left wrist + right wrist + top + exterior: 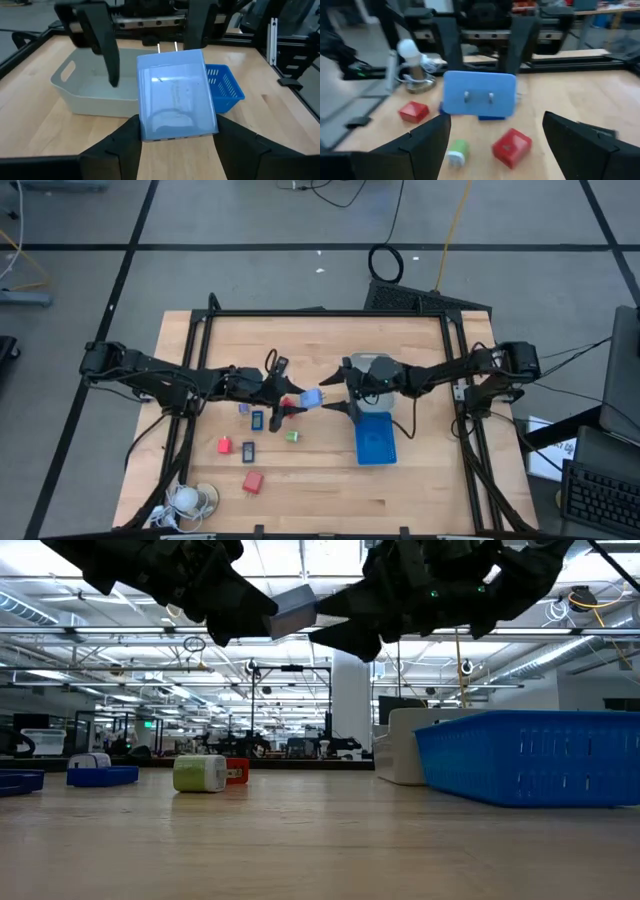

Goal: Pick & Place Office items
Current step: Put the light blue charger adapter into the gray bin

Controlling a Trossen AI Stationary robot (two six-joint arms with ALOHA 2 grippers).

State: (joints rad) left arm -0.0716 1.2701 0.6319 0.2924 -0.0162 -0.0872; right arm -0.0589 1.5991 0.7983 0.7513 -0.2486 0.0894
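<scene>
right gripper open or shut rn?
Open. The right gripper has its fingers spread wide, facing the light-blue cube held by the left gripper.

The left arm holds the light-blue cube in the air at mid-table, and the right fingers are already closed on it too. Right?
Not quite. The left gripper does hold the light-blue cube in the air at mid-table, but the right gripper is open, its fingers spread wide and short of the cube, as the right wrist view shows.
</scene>
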